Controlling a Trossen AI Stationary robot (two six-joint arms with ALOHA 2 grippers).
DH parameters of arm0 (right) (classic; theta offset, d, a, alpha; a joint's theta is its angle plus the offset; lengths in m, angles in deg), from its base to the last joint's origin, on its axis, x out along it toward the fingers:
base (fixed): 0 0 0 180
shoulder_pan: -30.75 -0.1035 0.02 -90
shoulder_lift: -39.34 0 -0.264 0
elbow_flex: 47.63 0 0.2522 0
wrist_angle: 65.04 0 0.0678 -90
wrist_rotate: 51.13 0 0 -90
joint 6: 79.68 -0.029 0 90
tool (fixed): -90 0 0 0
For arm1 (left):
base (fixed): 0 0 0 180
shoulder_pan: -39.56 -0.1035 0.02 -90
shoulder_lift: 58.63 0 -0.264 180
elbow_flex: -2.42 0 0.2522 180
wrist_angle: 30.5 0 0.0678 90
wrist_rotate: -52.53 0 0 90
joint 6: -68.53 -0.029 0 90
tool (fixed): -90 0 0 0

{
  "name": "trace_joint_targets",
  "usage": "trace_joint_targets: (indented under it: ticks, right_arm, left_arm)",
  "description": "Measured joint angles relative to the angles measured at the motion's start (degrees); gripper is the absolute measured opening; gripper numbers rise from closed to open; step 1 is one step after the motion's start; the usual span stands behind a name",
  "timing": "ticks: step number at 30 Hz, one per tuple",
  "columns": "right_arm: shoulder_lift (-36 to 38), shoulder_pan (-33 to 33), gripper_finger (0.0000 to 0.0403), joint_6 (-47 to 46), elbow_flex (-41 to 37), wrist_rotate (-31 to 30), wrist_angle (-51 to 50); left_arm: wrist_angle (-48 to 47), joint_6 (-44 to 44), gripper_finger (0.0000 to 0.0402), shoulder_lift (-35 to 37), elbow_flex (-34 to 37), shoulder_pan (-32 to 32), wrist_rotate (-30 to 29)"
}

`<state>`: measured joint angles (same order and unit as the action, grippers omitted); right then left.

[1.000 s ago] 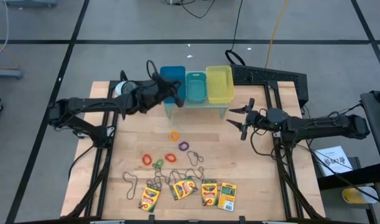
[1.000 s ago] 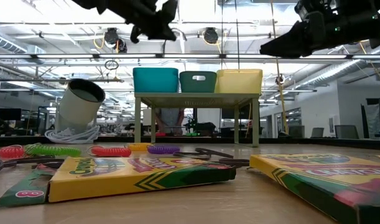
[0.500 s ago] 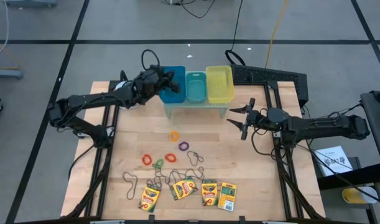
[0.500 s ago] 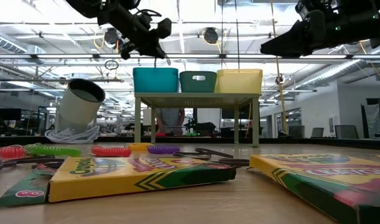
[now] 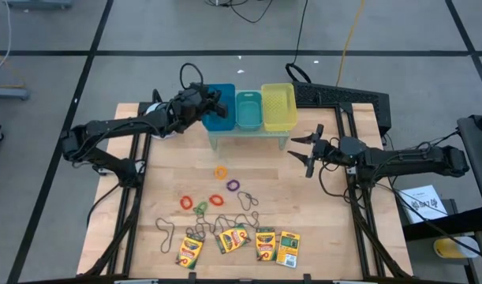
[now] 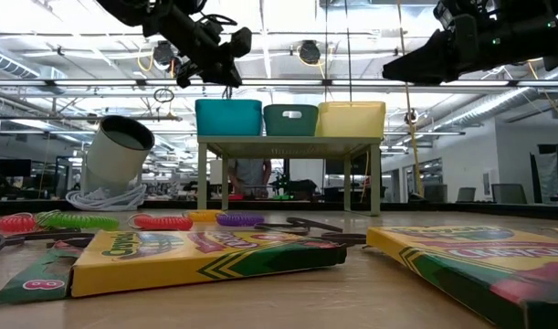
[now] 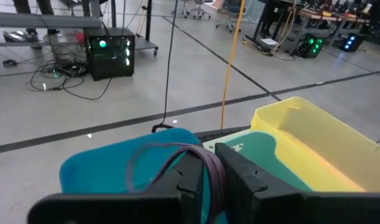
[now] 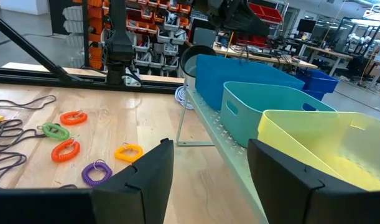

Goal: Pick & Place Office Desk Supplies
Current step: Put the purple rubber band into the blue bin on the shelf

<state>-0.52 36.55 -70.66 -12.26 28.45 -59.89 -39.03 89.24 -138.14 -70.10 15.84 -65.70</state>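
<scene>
- The worktop [image 5: 138, 189] is pale wood planking with a visible grain, roughly square.
- Four flat cardboard crayon boxes [image 5: 265, 244], glossy yellow and green, lie in a loose row at 6 o'clock. The two toward 7 o'clock are skewed.
- Five small coiled plastic ring bands sit near the centre: an orange one [image 5: 220, 171], a purple one [image 5: 233, 185], two red ones [image 5: 186, 202] and a green one [image 5: 200, 207].
- Thin brownish wiry loops [image 5: 166, 231] trail in tangles between the bands and the boxes. I can't count them apart.
- Three smooth plastic bins stand side by side on a pale little stand [image 5: 248, 136] at 12 o'clock: a blue bin [image 5: 223, 121], a teal bin [image 5: 248, 110] and a yellow bin [image 5: 278, 106].
- A silvery-white roll [image 6: 119, 155] leans tilted at 10 o'clock, on a coil of white cord.
- The left end effector [image 5: 217, 100] hangs over the blue bin. Its fingers are pinched nearly together on one more wiry loop, the held loop [image 7: 171, 149], which arches above that bin.
- The right end effector [image 5: 298, 155] hovers at 3 o'clock beside the stand, with its fingers spread wide and nothing between them.
</scene>
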Motion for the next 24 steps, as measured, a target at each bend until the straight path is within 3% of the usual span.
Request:
trace_joint_targets:
  ticks: [8, 18, 24]
  right_arm:
    - [0.0, 0.0, 0.0196, 0.0, 0.0, 0.0, 0.0]
    - [0.0, 0.0, 0.0197, 0.0, 0.0, 0.0, 0.0]
    - [0.0, 0.0, 0.0196, 0.0, 0.0, 0.0, 0.0]
  left_arm:
    - [0.6, 0.0, 0.0062, 0.0, 0.0, 0.0, -0.1]
    - [0.2, 1.5, 0.0190, 0.0, 0.0, 0.0, -0.3]
    - [-0.9, 0.6, 0.0238, 0.0, 0.0, 0.0, -0.3]
